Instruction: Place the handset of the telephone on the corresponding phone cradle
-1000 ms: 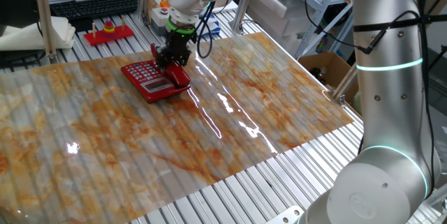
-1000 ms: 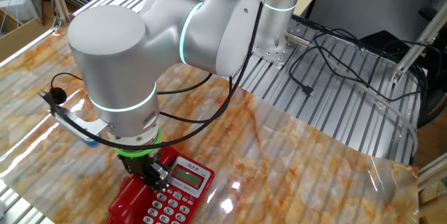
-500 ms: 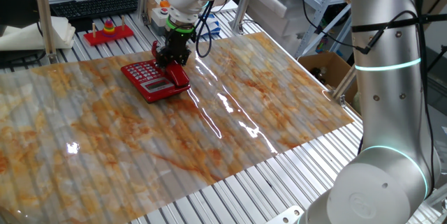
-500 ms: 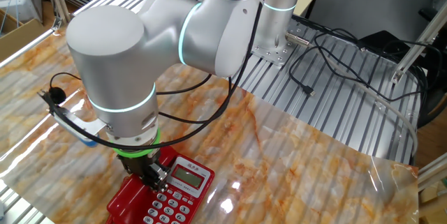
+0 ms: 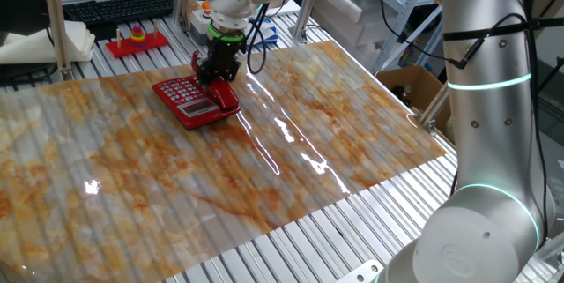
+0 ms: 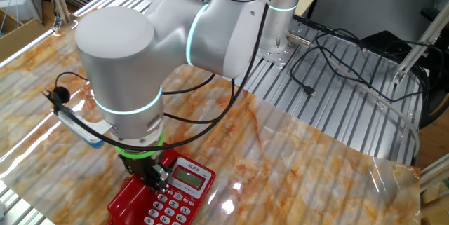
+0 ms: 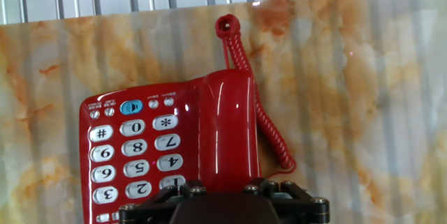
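Note:
The red telephone [image 5: 185, 100] lies on the marbled sheet, keypad up, and shows in the hand view [image 7: 133, 147] and the other fixed view [image 6: 184, 183]. The glossy red handset [image 7: 227, 133] lies lengthwise along the phone's right edge, over the phone cradle, which it hides. It also shows in both fixed views [image 5: 226, 96] [image 6: 130, 198]. My gripper [image 7: 227, 190] points straight down over the handset's middle, its jaws tight against both sides of it. It shows in both fixed views [image 5: 216, 73] [image 6: 151, 176].
A red coiled cord [image 7: 262, 116] runs beside the handset on the sheet. A red toy tray with coloured rings [image 5: 137, 40], a keyboard [image 5: 119, 5] and white cloth [image 5: 44, 45] are behind. A cardboard box [image 5: 405, 85] sits right; black cables [image 6: 337, 57] lie on the slats.
The arm's upper joints have shifted slightly. The gripper, the handset and the phone stay where they were.

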You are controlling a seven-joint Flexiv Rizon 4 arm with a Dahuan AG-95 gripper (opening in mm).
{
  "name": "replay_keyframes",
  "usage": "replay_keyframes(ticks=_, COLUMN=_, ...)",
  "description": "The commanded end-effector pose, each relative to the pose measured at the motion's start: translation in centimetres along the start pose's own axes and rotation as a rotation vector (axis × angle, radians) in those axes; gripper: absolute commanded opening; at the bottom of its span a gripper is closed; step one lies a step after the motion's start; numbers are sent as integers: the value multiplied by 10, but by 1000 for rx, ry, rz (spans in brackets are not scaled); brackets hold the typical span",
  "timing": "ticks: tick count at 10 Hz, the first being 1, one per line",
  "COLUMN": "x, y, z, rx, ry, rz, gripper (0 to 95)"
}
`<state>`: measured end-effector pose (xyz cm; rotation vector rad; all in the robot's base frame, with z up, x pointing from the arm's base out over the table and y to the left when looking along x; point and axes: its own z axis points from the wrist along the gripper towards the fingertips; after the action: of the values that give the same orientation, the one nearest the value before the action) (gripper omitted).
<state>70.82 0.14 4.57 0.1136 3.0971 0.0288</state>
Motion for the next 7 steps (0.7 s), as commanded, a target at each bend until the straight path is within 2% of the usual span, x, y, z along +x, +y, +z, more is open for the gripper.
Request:
replay_keyframes(ticks=1, x=0, y=0, z=1, rx=12, ry=-4, rz=-2, gripper=760)
replay_keyframes(ticks=2, x=0, y=0, z=0, rx=9, ry=-4, rz=0, gripper=950)
replay_keyframes(ticks=5, x=-1, y=0, z=1, rx=10, ry=-8, rz=9, gripper=950)
replay_keyframes(ticks=6, x=0, y=0, z=-1, rx=15, ry=-29, rz=13, gripper=950)
replay_keyframes(ticks=7, x=-1, y=-1, z=-7, rx=20, ry=-28, rz=12, gripper=950)
